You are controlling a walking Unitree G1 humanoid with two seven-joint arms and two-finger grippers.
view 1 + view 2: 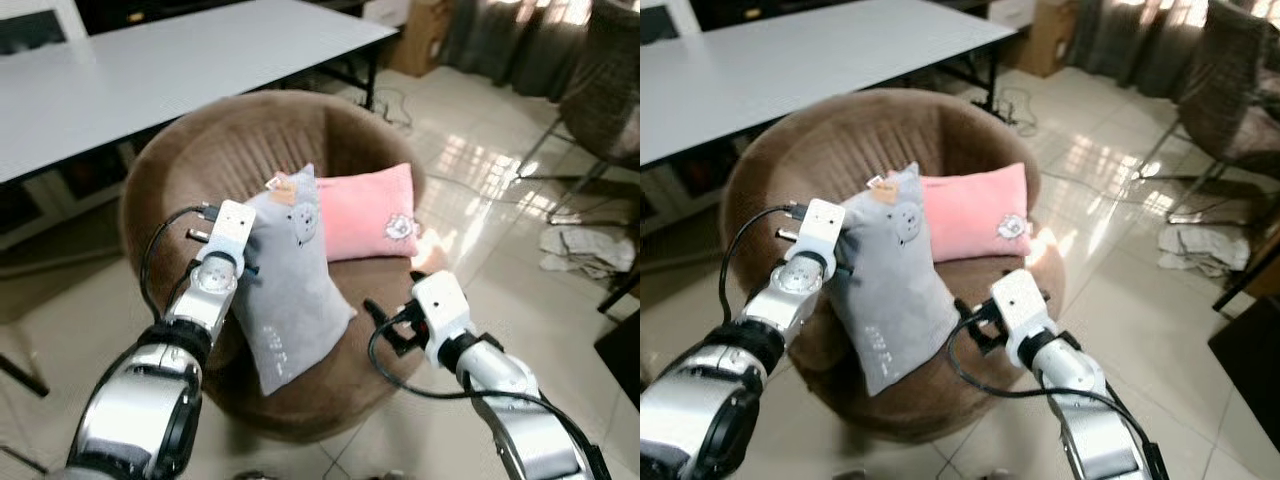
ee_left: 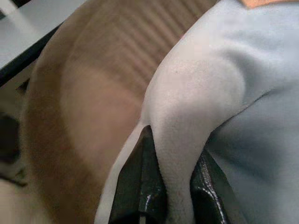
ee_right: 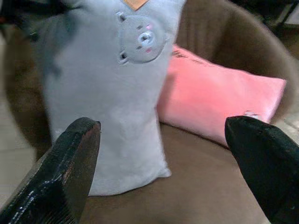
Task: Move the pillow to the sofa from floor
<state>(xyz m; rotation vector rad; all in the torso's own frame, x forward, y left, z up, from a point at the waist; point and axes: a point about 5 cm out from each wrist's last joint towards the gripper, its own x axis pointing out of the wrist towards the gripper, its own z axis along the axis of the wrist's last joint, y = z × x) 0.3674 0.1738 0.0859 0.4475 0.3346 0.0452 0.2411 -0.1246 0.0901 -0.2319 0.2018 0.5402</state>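
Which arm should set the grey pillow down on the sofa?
Left. The left pincer is shut on the grey pillow above the sofa seat; the right pincer is open, holding nothing.

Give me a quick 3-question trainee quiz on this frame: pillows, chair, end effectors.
1. True or false: the left end effector is pinching a fold of the grey pillow.
2. Multiple choice: where is the pink pillow? A) on the floor B) leaning against the backrest of the brown chair C) on the white table
3. Fill in: the right end effector is ____, its fingers spread in front of the chair seat with nothing between them.

Key:
1. True. The wrist view shows grey fabric squeezed between the two black fingers.
2. B.
3. Open.
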